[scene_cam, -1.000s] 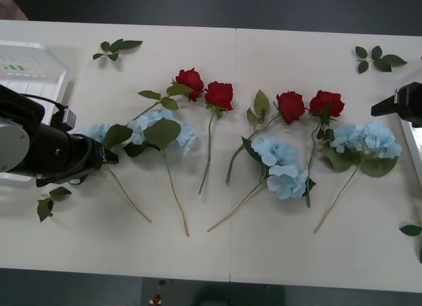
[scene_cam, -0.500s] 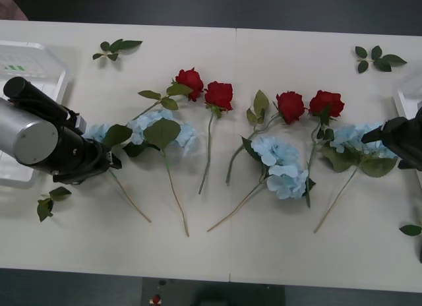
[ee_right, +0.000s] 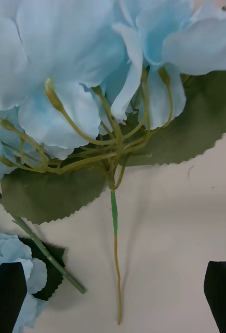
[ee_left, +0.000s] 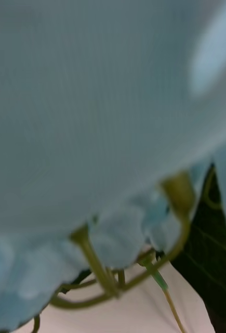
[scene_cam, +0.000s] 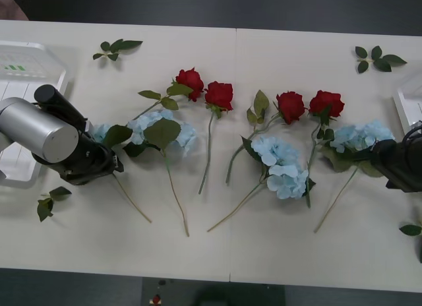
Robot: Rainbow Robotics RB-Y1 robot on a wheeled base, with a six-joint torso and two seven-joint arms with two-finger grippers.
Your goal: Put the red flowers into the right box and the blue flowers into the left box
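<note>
Since a second ago both arms have come down and inward onto the outermost blue flowers (scene_cam: 285,166). The left gripper (scene_cam: 111,162) sits low over the leftmost cluster, its fingers apart. The right gripper (ee_right: 113,296), fingers apart, straddles its cluster's stem (ee_right: 115,244) for a pinch. Beyond lie the red flowers (scene_cam: 219,95), untouched, then the left box (scene_cam: 39,62) and right box (scene_cam: 407,101), apparently empty.
</note>
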